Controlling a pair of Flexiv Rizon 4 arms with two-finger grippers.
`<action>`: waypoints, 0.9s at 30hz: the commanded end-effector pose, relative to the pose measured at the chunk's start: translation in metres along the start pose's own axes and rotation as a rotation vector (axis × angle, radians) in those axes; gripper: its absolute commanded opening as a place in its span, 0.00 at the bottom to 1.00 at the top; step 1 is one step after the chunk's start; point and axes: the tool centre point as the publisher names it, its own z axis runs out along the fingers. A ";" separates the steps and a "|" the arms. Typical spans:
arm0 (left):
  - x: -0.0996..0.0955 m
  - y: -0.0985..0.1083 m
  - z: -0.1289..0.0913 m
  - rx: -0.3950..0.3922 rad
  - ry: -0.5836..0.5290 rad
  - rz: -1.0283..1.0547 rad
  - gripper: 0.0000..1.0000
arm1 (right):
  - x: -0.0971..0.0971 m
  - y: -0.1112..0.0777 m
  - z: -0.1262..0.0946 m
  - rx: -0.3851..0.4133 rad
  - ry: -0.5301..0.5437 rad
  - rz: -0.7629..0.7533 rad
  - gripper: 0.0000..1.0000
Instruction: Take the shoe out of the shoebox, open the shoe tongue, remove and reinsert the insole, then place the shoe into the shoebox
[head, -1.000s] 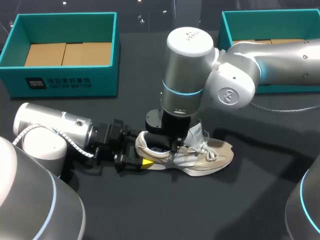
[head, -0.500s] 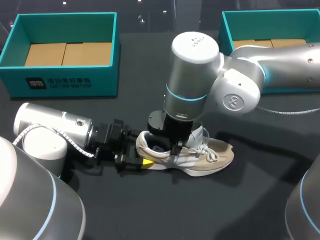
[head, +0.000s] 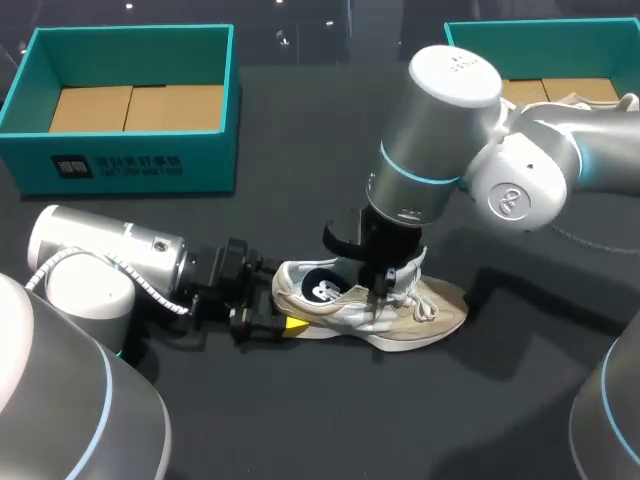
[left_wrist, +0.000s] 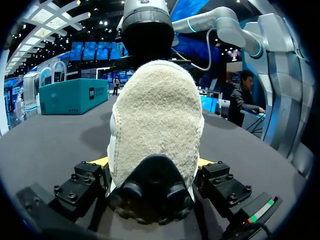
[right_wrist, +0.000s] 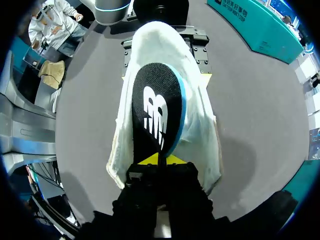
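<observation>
A beige and white shoe (head: 435, 312) lies on its sole on the dark table, toe to the right. My left gripper (head: 283, 322) sits at its heel, and in the left wrist view the heel (left_wrist: 157, 120) fills the gap of the gripper (left_wrist: 152, 162), a yellow tip pressed against each side. My right gripper (head: 380, 298) stands above the shoe's mouth. Its tips (right_wrist: 158, 160) are pinched together over the middle of the black insole (right_wrist: 154, 112) with a white logo. The insole (head: 322, 288) shows in the shoe's opening.
A teal shoebox (head: 130, 165) with a cardboard floor stands open at the back left. A second teal box (head: 462, 55) stands at the back right, partly behind my right arm. Dark table surface lies in front of the shoe.
My right arm has swung to the right, toward the shoe's toe, and its fingers have closed. The insole's logo, hidden before, now shows in the shoe's opening. The left arm has kept still.
</observation>
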 end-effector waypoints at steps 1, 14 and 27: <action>0.001 0.003 -0.002 -0.001 -0.002 0.000 0.00 | -0.002 -0.017 -0.003 -0.074 0.009 -0.019 0.00; 0.001 0.003 -0.002 -0.001 -0.002 0.000 0.00 | -0.006 -0.002 -0.026 -0.222 -0.044 -0.174 0.00; 0.001 0.003 -0.002 -0.001 -0.002 0.000 0.00 | 0.005 0.039 -0.056 -0.274 -0.070 -0.359 0.00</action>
